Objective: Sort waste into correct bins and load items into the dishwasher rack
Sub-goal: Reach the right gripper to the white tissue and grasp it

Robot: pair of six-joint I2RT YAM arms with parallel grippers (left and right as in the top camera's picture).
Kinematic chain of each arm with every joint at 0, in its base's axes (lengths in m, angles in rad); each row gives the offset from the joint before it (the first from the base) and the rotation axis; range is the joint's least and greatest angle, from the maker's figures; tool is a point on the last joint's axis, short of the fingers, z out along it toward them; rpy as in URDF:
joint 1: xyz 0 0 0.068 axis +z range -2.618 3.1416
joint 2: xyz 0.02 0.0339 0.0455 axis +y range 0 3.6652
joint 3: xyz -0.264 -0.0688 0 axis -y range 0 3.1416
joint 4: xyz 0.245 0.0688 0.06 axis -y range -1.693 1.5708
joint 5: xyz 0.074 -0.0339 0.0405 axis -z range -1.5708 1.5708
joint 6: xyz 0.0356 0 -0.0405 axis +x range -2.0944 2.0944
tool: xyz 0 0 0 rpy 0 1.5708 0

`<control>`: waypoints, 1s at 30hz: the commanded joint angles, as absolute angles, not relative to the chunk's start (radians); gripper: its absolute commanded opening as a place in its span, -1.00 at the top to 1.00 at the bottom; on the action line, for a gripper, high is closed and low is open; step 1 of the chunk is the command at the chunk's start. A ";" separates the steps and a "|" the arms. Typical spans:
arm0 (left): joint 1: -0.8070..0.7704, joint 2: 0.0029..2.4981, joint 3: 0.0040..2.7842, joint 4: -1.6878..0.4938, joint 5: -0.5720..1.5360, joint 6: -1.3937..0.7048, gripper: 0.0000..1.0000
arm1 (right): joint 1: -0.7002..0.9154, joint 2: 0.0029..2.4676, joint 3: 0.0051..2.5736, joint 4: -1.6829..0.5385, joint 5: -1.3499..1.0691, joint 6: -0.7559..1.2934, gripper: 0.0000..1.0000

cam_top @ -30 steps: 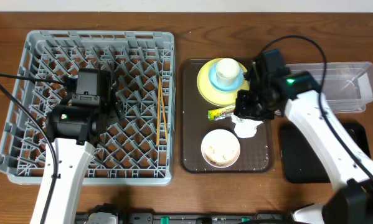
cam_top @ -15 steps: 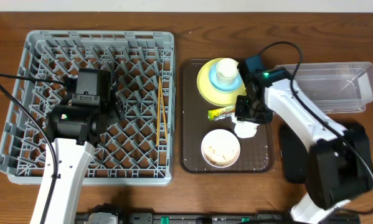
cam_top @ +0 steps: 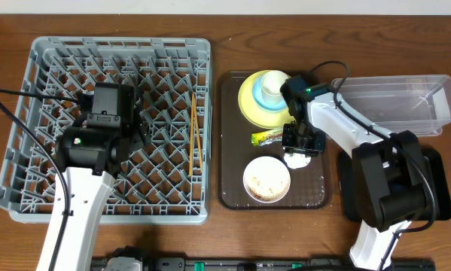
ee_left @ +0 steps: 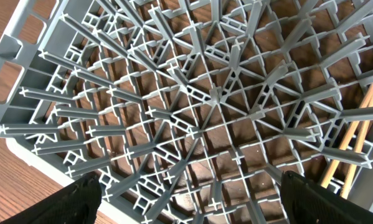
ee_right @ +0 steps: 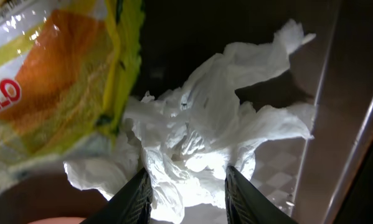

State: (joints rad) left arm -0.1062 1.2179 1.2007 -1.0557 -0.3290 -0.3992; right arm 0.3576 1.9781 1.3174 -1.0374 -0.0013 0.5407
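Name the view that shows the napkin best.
Right wrist: the napkin fills the middle of the frame, folds clear. Overhead shows only its white edge beneath the right tool. Left wrist shows none of it.

Right wrist view: red capital letters "LLO" are read on the yellow-orange snack wrapper (ee_right: 55, 93), at about 9 o'clock in the frame. The word is cut off by the left edge. Faint pale print is noted at 11 o'clock on the same wrapper, too blurred to be read. Overhead view: the print is too small to be made out. No other text is found.
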 commanded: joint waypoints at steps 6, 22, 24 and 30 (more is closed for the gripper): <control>-0.102 1.219 1.195 -1.061 -0.349 -0.405 -0.86 | 0.363 1.987 1.279 -0.982 0.015 0.553 0.23; -0.102 1.220 1.195 -1.061 -0.349 -0.405 -0.86 | 0.345 1.958 1.261 -1.043 -0.012 0.553 0.98; -0.102 1.220 1.195 -1.061 -0.349 -0.405 -0.86 | 0.341 1.929 1.283 -1.071 -0.012 0.553 0.98; -0.102 1.219 1.195 -1.061 -0.349 -0.405 -0.86 | 0.338 1.782 1.314 -1.101 0.002 0.536 0.98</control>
